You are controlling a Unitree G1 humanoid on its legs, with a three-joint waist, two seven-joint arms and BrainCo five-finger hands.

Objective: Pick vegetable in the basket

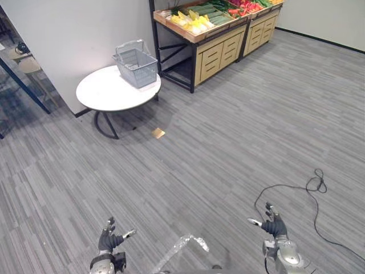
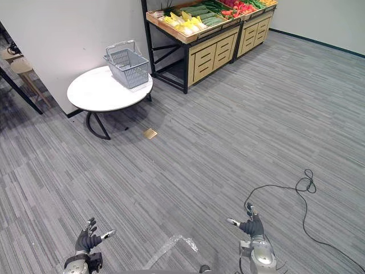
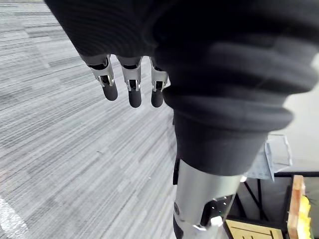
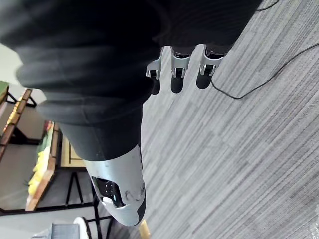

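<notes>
Left robot hand sits low at the near edge, forearm cut off by the frame. Its fingers are loosely apart and hold nothing. Right robot hand is level with it on the other side, well apart, fingers relaxed and empty.

Grey striped floor runs ahead, with a small tan square lying on it near the desk.

Round white desk stands by the wall and carries a grey mesh basket at its far side, handle up. The basket's inside is too small to read.

Beyond it is a wooden stand with drawers. Vegetables lie in its top tray, yellow, green and red, partly cut off at the top edge. Individual kinds are hard to tell.
</notes>
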